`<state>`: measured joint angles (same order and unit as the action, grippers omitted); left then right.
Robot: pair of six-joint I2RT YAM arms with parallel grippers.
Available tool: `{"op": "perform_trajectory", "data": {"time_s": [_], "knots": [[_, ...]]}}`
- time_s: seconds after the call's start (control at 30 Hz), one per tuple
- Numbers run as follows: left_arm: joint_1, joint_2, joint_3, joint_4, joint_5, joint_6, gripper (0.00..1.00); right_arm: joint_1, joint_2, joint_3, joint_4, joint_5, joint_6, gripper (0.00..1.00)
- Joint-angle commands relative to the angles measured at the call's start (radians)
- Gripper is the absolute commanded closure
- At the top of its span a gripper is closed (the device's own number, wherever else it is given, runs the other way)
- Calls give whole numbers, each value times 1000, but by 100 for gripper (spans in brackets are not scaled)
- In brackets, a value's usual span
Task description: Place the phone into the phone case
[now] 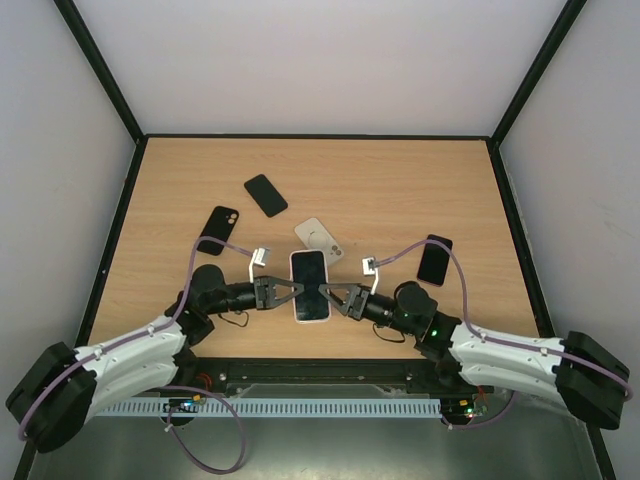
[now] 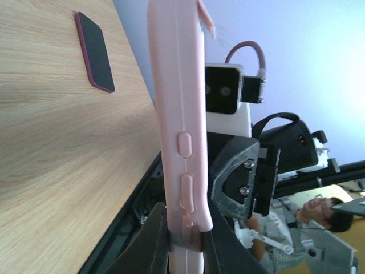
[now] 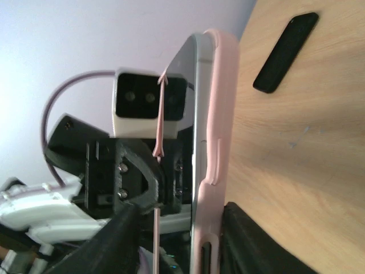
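Pink silicone phone case point(image 2: 177, 103) already wraps the slim silver-edged phone point(image 3: 197, 114) — you have the pair held screen up between the two arms, over the near part of the wooden table point(image 1: 400, 180). Your left gripper point(image 2: 185, 237) is clenched on the case's side by the buttons. Your right gripper point(image 3: 182, 225) straddles the opposite side with its jaws slack, one finger clear of the glass. At the upper corner the phone is not yet seated inside the lip; lower down you cannot tell whether it is snapped in — pressing that home seems to be what remains
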<state>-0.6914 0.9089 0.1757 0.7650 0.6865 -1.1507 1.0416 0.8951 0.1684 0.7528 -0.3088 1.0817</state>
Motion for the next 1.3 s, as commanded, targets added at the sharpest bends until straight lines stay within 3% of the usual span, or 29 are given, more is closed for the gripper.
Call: {"op": "perform_trajectory", "data": {"time_s": [0.0, 0.17, 0.3, 0.43, 0.53, 0.6, 0.77, 0.87, 1.17, 1.2, 1.27], "knots": [[-3, -52, 6, -24, 50, 53, 98, 4, -112, 72, -185, 110, -47, 54], [-7, -109, 30, -78, 126, 92, 98, -1, -167, 190, -449, 152, -115, 32], [-9, -145, 54, -143, 166, 130, 98, -5, -127, 270, -566, 149, -150, 25], [-14, -166, 56, -133, 201, 127, 98, -7, -67, 288, -527, 84, -146, 23], [-16, -177, 61, -160, 205, 140, 98, -7, -40, 286, -475, 49, -140, 29], [-16, -179, 65, -183, 201, 158, 98, -6, -35, 285, -460, 46, -141, 39], [-16, -176, 82, -286, 164, 206, 98, -6, -67, 273, -465, 94, -148, 68], [-14, -165, 118, -453, 96, 293, 98, -6, -100, 258, -468, 125, -154, 96], [-11, -116, 148, -548, 46, 336, 98, -8, -135, 268, -517, 150, -175, 98], [-11, -118, 149, -540, 47, 332, 98, -7, -123, 272, -521, 144, -173, 94], [-11, -126, 151, -519, 54, 318, 98, -7, -99, 273, -521, 121, -162, 73]]}}
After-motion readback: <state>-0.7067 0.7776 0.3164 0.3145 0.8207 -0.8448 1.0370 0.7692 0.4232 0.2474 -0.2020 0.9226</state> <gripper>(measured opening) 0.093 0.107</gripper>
